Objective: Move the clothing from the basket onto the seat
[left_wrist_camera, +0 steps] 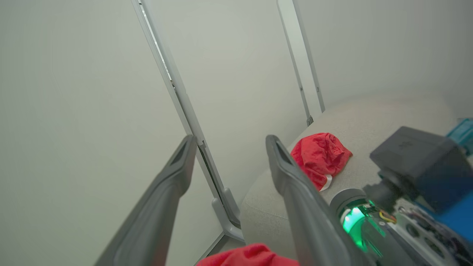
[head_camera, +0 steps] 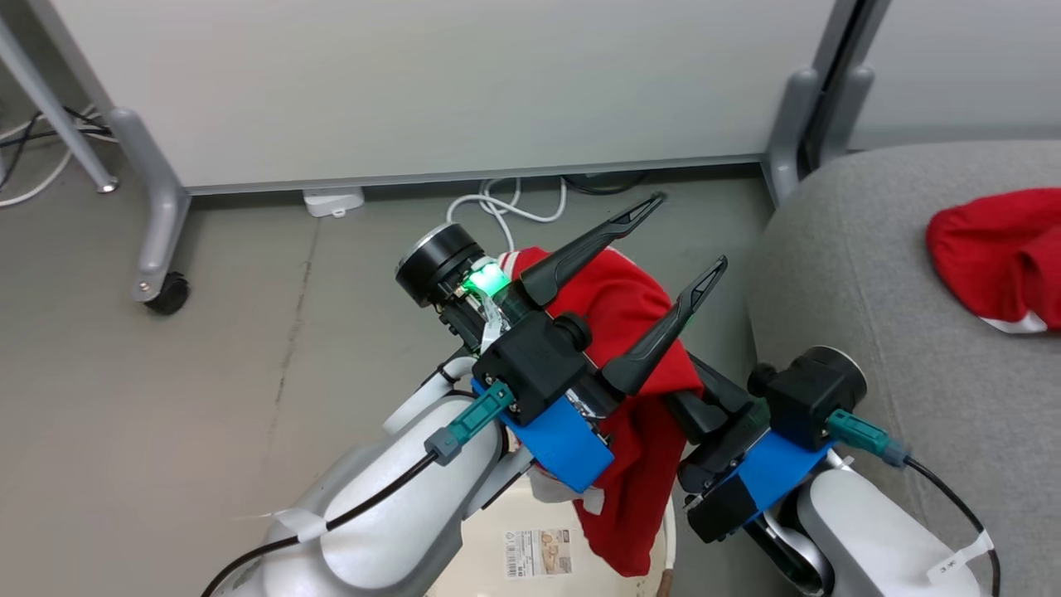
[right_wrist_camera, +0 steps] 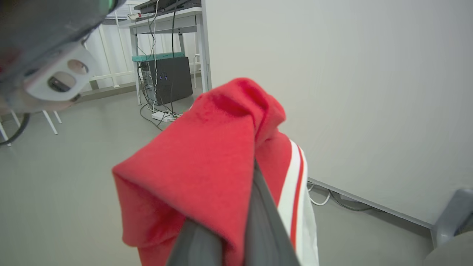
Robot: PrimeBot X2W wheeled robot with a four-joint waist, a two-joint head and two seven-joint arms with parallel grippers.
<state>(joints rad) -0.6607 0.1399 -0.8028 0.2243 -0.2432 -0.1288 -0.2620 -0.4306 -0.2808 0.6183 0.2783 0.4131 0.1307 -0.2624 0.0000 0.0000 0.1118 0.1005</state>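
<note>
- The right gripper (right_wrist_camera: 255, 192) is pinching a red striped garment (head_camera: 622, 315) above the basket (head_camera: 489, 580); the left gripper (head_camera: 690, 232) is gaping (empty).
- The next move is probably calling for swinging it onto the sofa seat (head_camera: 870, 274).

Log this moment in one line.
left pincer open | right pincer shut on held garment | second garment on seat

Left gripper (head_camera: 688, 230) gapes wide, crossing over the clamped right gripper (right_wrist_camera: 253, 177).

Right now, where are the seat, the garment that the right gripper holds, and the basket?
Seat (head_camera: 862, 274): head view, grey cushion top.
Held garment (right_wrist_camera: 207, 162): right wrist view, red fold.
Basket (head_camera: 481, 551): head view, bare cream part.
</note>
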